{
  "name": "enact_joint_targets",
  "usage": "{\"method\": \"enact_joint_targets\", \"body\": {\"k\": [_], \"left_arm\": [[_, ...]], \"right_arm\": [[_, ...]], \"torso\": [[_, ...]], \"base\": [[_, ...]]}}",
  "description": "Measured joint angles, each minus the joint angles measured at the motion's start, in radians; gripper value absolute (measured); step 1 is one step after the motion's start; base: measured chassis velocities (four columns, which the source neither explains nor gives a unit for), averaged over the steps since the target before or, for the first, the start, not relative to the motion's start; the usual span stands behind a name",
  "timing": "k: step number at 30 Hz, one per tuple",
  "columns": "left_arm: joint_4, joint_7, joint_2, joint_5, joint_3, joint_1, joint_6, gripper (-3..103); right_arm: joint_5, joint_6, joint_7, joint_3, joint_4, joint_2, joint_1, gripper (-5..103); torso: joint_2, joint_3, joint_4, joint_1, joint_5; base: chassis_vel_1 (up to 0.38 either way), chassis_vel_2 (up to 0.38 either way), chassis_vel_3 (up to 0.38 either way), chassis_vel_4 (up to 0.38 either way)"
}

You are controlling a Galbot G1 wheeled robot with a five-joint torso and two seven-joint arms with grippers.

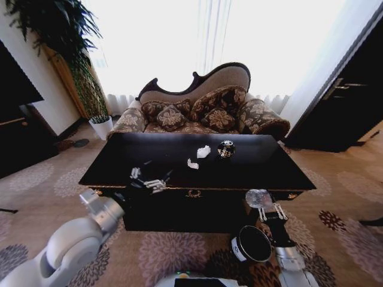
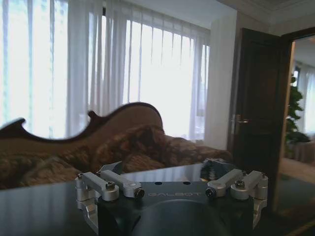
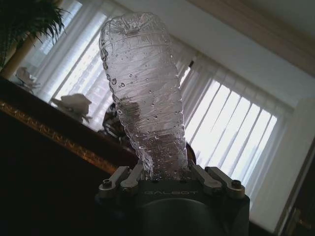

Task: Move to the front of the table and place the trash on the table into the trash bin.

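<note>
The glossy black table (image 1: pixel 257 164) stands in front of me. On it lie two white paper wads (image 1: pixel 203 151) (image 1: pixel 192 164) and a small dark round piece (image 1: pixel 226 149). My right gripper (image 1: pixel 267 210) is shut on a clear plastic bottle (image 1: pixel 258 197), held upright below the table's front edge and just above the black trash bin (image 1: pixel 251 244) on the carpet. In the right wrist view the bottle (image 3: pixel 147 93) rises from the gripper (image 3: pixel 167 173), with a paper wad (image 3: pixel 74 104) behind it. My left gripper (image 1: pixel 147 179) hovers open over the table's front left part, its fingers (image 2: pixel 110 184) spread wide.
A patterned sofa (image 1: pixel 197 110) stands behind the table. A potted plant (image 1: pixel 99 122) is at the back left and a dark door (image 1: pixel 347 89) at the right. Patterned carpet (image 1: pixel 335 203) surrounds the table.
</note>
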Motion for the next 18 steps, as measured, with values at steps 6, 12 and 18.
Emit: {"method": "enact_joint_targets", "body": {"k": [6,12,18], "left_arm": [[0.033,-0.006,-0.042,0.1,-0.036,0.023,-0.039,100],[0.115,0.052,-0.082,0.127,-0.179,0.105,-0.111,100],[0.15,0.089,-0.137,0.119,-0.292,0.201,-0.165,100]], "right_arm": [[0.177,-0.036,-0.007,-0.037,-0.082,0.003,-0.031,28],[0.269,-0.04,-0.006,-0.075,-0.239,0.002,-0.005,28],[0.291,-0.042,-0.01,-0.118,-0.355,-0.007,0.056,28]], "torso": [[0.0,0.0,0.0001,0.0,-0.0002],[0.0,0.0,0.0002,0.0,0.0],[0.0,0.0,0.0001,0.0,-0.0002]], "base": [[0.0,0.0,0.0,0.0],[0.0,0.0,0.0,0.0],[0.0,0.0,0.0,0.0]]}}
